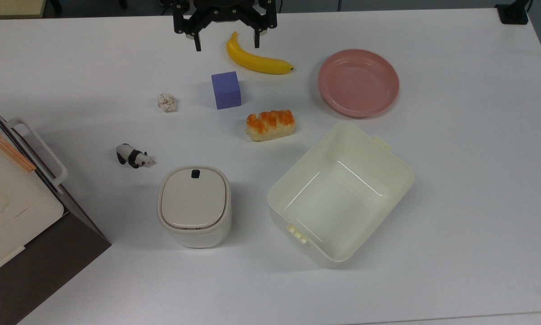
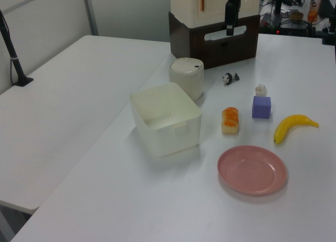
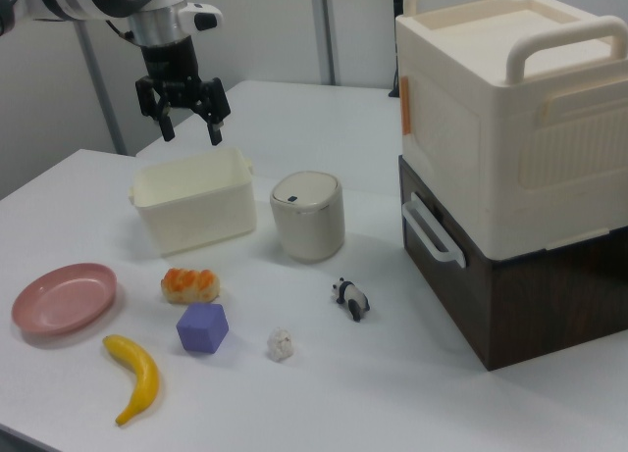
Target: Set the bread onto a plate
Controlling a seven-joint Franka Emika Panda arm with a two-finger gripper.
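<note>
The bread (image 1: 270,125), a small loaf with an orange-brown top, lies on the white table between the purple cube and the cream tub. It shows too in the left view (image 2: 230,119) and the right view (image 3: 189,284). The pink plate (image 1: 357,82) lies bare on the top view's right of the bread, also seen in the side views (image 2: 252,169) (image 3: 63,297). My gripper (image 1: 226,45) hangs open and holds nothing, high over the table's far edge near the banana's end. In the right view the gripper (image 3: 190,130) is well above the tub.
A yellow banana (image 1: 258,61), a purple cube (image 1: 226,90), a crumpled paper ball (image 1: 167,102) and a toy panda (image 1: 135,156) lie around the bread. A lidded bin (image 1: 194,205) and a big cream tub (image 1: 338,198) stand nearer. A cream and brown cabinet (image 1: 8,203) is at the top view's left.
</note>
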